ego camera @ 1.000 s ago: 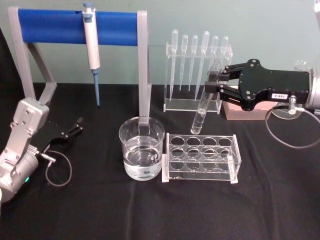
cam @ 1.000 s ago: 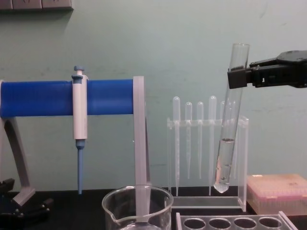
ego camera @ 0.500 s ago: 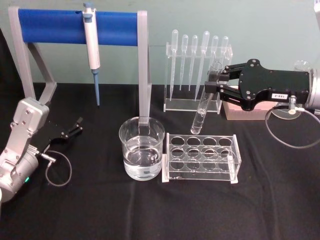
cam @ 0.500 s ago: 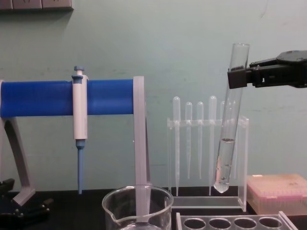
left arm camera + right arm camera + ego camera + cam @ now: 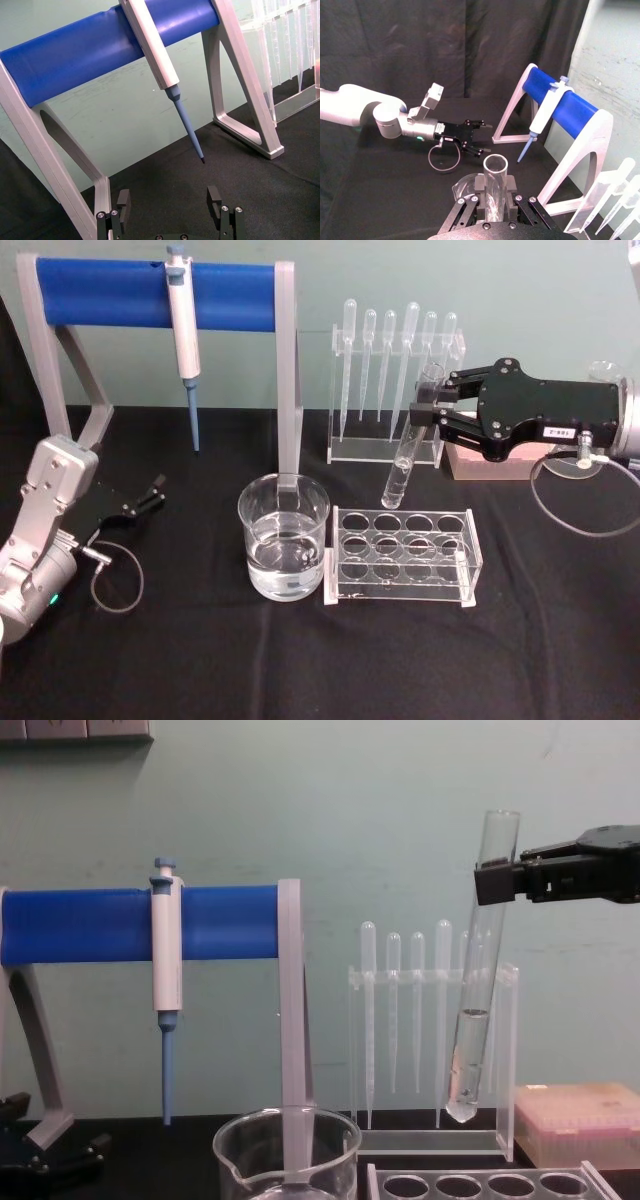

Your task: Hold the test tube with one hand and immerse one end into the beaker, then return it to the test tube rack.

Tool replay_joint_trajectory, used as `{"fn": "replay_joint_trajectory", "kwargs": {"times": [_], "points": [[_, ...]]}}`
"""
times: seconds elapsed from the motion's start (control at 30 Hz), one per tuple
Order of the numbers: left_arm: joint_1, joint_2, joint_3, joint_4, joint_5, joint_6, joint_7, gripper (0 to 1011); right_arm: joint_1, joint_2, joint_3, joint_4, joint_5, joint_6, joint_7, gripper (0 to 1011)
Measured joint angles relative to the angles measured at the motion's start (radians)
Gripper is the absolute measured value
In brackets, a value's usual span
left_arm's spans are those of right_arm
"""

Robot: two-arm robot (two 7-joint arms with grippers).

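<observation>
Long clear glass test tube [image 5: 405, 455]: off the table, up in the air at right, just beyond the far edge of the clear plastic rack with round holes [image 5: 404, 555]. Tilted, with the open rim up and to the right and the rounded end leaning down-left. In the chest view a little clear liquid sits in its lower part.

Right black two-fingered gripper [image 5: 428, 408]: fingers closed on the tube's upper part, just below the rim. Arm comes in from the right.

Wide clear glass beaker [image 5: 283, 537]: left of the rack and touching or just beside it, about half full of water. The tube's end is to its right and farther back, not over the mouth.

Left gripper [image 5: 150, 492]: parked at far left on the black cloth, fingers spread, nothing in them.

Judgement: transport stage. The liquid in the tube doesn't settle whether the dip is done. If not, you need to bring the tube left and nearer until the rounded end clears the beaker rim, then lower it. If done, straighten the tube over a rack hole first.
</observation>
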Motion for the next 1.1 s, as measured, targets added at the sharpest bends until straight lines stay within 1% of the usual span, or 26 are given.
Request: {"fn": "replay_joint_trajectory", "kwargs": {"times": [0.17,0.27,0.4,0.5,0.53,0.57,0.6,0.63,0.73,0.8,0.83,0.93,1.03,1.07,1.1], "points": [[0.0,0.0,0.0,0.0,0.0,0.0,0.0,1000,0.001,0.001,-0.004,0.0,0.0,-0.003,0.0,236],[0.0,0.0,0.0,0.0,0.0,0.0,0.0,1000,0.013,0.0,-0.016,-0.002,-0.004,-0.014,0.001,236],[0.0,0.0,0.0,0.0,0.0,0.0,0.0,1000,0.047,-0.014,-0.032,-0.001,-0.011,-0.024,0.011,236],[0.0,0.0,0.0,0.0,0.0,0.0,0.0,1000,0.08,-0.034,-0.047,0.007,-0.017,-0.032,0.02,235],[0.0,0.0,0.0,0.0,0.0,0.0,0.0,1000,0.098,-0.046,-0.056,0.015,-0.019,-0.036,0.026,235],[0.0,0.0,0.0,0.0,0.0,0.0,0.0,1000,0.105,-0.051,-0.06,0.018,-0.02,-0.037,0.028,236],[0.0,0.0,0.0,0.0,0.0,0.0,0.0,1000,0.122,-0.067,-0.07,0.029,-0.023,-0.041,0.033,235],[0.0,0.0,0.0,0.0,0.0,0.0,0.0,1000,0.122,-0.067,-0.07,0.029,-0.023,-0.041,0.033,236],[0.0,0.0,0.0,0.0,0.0,0.0,0.0,1000,0.16,-0.11,-0.102,0.061,-0.032,-0.049,0.043,236],[0.0,0.0,0.0,0.0,0.0,0.0,0.0,1000,0.173,-0.128,-0.115,0.074,-0.035,-0.055,0.047,236],[0.0,0.0,0.0,0.0,0.0,0.0,0.0,1000,0.182,-0.146,-0.129,0.091,-0.04,-0.062,0.048,236],[0.0,0.0,0.0,0.0,0.0,0.0,0.0,1000,0.191,-0.167,-0.146,0.111,-0.045,-0.074,0.048,235],[0.0,0.0,0.0,0.0,0.0,0.0,0.0,1000,0.194,-0.191,-0.172,0.138,-0.054,-0.095,0.048,235],[0.0,0.0,0.0,0.0,0.0,0.0,0.0,1000,0.194,-0.191,-0.172,0.138,-0.054,-0.095,0.048,236],[0.0,0.0,0.0,0.0,0.0,0.0,0.0,1000,0.191,-0.195,-0.181,0.144,-0.059,-0.104,0.046,235]]}}
